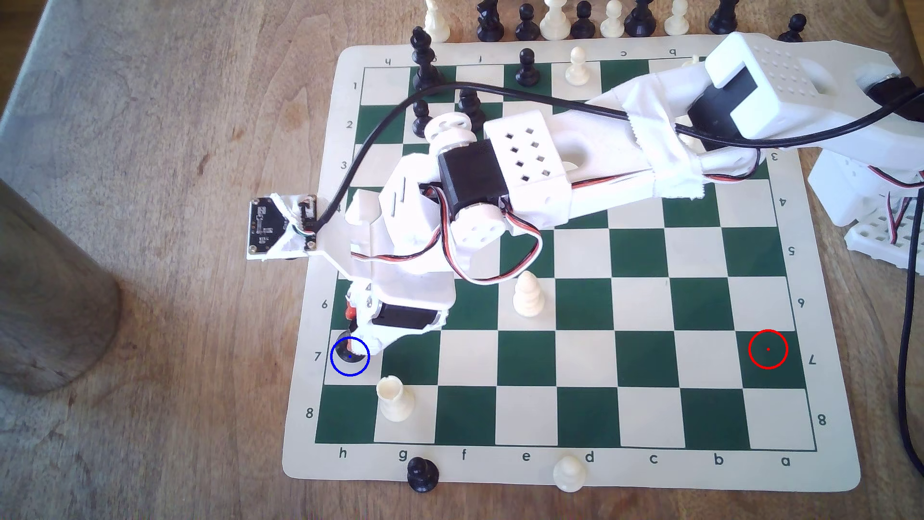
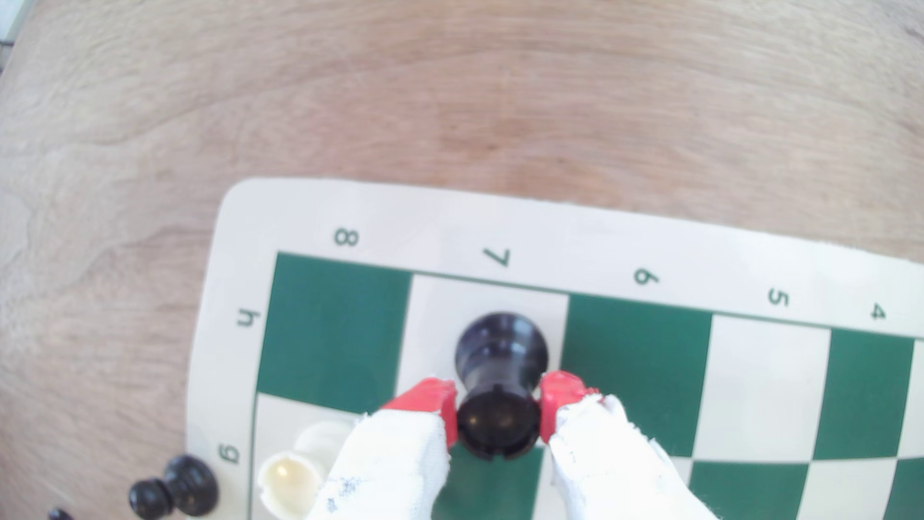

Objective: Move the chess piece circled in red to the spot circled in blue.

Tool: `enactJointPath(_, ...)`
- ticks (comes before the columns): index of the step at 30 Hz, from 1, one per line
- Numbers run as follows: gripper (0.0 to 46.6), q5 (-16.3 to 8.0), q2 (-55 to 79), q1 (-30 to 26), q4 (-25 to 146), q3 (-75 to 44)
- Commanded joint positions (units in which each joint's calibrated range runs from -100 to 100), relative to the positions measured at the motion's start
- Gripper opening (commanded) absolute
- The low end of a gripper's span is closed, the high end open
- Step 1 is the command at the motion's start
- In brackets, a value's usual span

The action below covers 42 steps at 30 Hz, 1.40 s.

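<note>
Rook, black, glossy plastic, likely light, stiff and slippery, stands on the blue-ringed square at the board's h7 corner; jaws of the gripper closed on its notched top, a sound hold above the waist.

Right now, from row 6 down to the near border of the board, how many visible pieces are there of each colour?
Black: 2, the black rook in the gripper and a black pawn on the border.
Cream: 3, a cream rook, a cream piece on e6, a cream pawn on the border.
Total: 5.
</note>
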Motion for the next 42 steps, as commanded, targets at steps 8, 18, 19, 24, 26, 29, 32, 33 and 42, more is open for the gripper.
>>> enactJointPath(8, 7.6, 0.0, -1.84, -0.6, -2.97, -3.85)
enactJointPath(18, 22.1, -1.27, -2.1, -0.37, -3.55, -3.85)
enactJointPath(19, 22.3, -1.27, -2.27, -0.29, -3.55, -3.85)
enactJointPath(24, 23.7, -1.37, -5.15, -0.21, -3.46, -0.22)
enactJointPath(26, 23.8, -1.56, -7.02, -0.21, -3.63, 1.95)
enactJointPath(29, 23.8, -2.1, -12.71, -0.21, -7.31, 9.75)
enactJointPath(32, 24.0, -2.1, -15.0, -0.13, -7.31, 11.47)
enactJointPath(33, 24.0, -2.1, -15.59, -0.13, -7.31, 11.83)
enactJointPath(42, 23.2, -2.64, -22.81, -0.45, -6.74, 15.91)
